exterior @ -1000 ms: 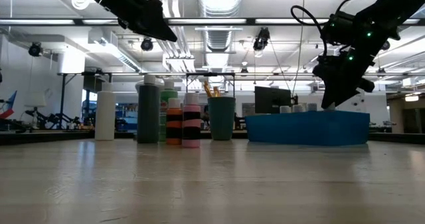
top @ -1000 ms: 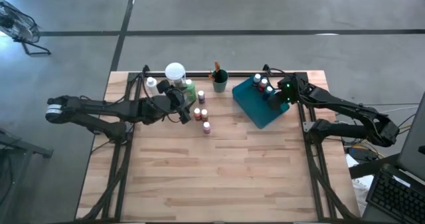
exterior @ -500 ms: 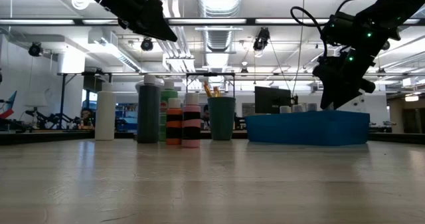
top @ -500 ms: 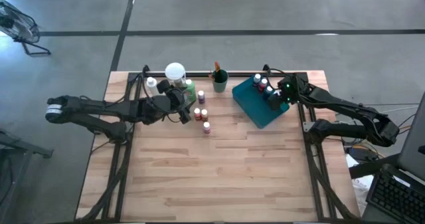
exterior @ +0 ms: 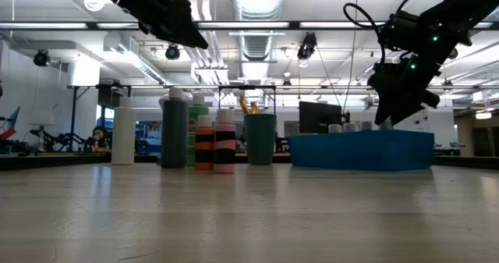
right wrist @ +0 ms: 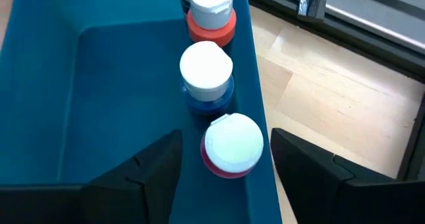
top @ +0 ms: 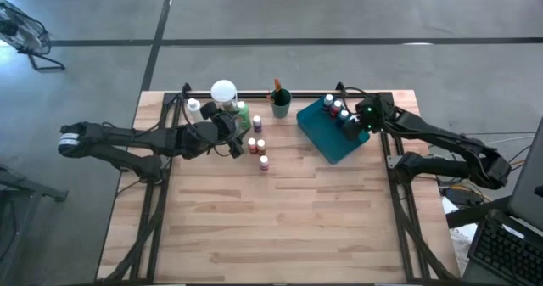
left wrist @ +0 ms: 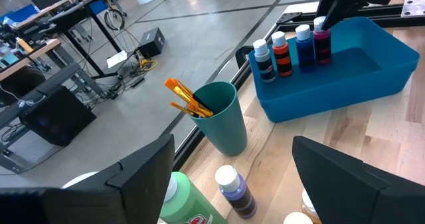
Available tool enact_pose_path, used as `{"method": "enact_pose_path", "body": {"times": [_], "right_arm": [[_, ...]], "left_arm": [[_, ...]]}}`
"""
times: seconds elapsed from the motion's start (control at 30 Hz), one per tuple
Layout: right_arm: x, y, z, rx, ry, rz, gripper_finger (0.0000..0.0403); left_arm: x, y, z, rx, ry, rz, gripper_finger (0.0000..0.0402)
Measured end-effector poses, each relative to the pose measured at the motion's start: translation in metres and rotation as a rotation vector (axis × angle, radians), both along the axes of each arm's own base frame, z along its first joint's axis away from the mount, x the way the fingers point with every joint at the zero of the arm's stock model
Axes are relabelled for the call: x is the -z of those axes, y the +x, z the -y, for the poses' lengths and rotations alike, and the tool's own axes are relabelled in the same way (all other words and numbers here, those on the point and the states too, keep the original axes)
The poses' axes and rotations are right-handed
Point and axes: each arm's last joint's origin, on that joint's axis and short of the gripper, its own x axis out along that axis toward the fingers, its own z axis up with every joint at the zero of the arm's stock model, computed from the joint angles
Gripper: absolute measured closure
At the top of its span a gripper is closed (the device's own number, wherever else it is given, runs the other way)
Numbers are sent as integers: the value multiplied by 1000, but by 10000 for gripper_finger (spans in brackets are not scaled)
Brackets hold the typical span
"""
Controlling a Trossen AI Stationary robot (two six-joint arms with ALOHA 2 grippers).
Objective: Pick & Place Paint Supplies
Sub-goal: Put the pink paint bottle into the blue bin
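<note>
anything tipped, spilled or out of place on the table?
Nothing stands out. Four bottles stand upright in a row along one wall of the teal tray, brushes sit in the green cup, and the remaining bottles stand upright on the table. No spills visible.

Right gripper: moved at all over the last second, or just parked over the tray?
Yes. In the low view the right gripper has opened wider, but stayed at the same height over the teal tray.
</note>
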Motion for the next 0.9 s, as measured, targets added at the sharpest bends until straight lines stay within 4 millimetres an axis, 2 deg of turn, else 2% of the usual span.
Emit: {"method": "enact_pose_path", "body": {"times": [0.27,0.4,0.57,0.77,0.9], "right_arm": [[-14,-3,-3,0,-52,50,135],[-39,-2,-1,-24,-132,98,133],[-76,-1,-3,-67,-239,157,156],[-119,2,-14,-148,-351,242,184],[-140,7,-23,-211,-385,299,197]], "left_arm": [[0,0,0,2,4,-4,92],[0,0,0,2,5,-5,92],[0,0,0,2,5,-4,92],[0,0,0,2,4,-7,92],[0,0,0,2,3,-7,92]]}}
